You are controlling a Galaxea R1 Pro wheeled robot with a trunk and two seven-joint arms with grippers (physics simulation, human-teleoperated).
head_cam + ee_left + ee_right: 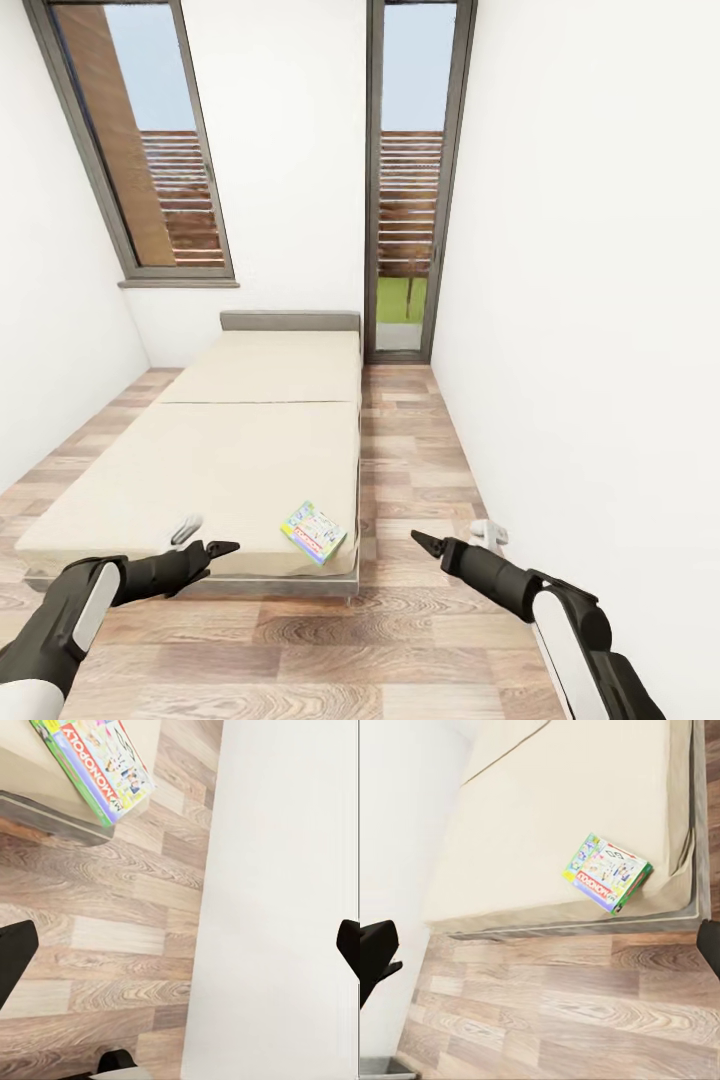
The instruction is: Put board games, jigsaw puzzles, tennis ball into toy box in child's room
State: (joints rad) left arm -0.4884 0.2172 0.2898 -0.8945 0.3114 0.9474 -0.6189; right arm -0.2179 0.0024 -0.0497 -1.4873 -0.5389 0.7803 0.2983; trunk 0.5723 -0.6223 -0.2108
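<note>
a single board game, its colourful monopoly lid face up, lying flat at the near right corner of the bed, close to the mattress edge and turned at an angle to it; seen again from the left wrist and from the right wrist, where its corner nearly reaches the bed's rim. no second game made out on the pale mattress, though the task speaks of two there. beyond the box, bare bedding running back to a grey headboard under a tall window, with a glazed door at the far end and plank floor along the right-hand wall. in front, both arms held low and forward above the floor at the foot of the bed, probably a carrying pose for the approach rather than a reach: left gripper just short of the bed's near edge, to the left of the game, right gripper over the floor on the game's other side. fingers of each spread wide at the edges of the wrist views, nothing between them. judged early in the pick: game within easy range, likely to need a pinch at its overhanging corner or a slide toward the edge.
</note>
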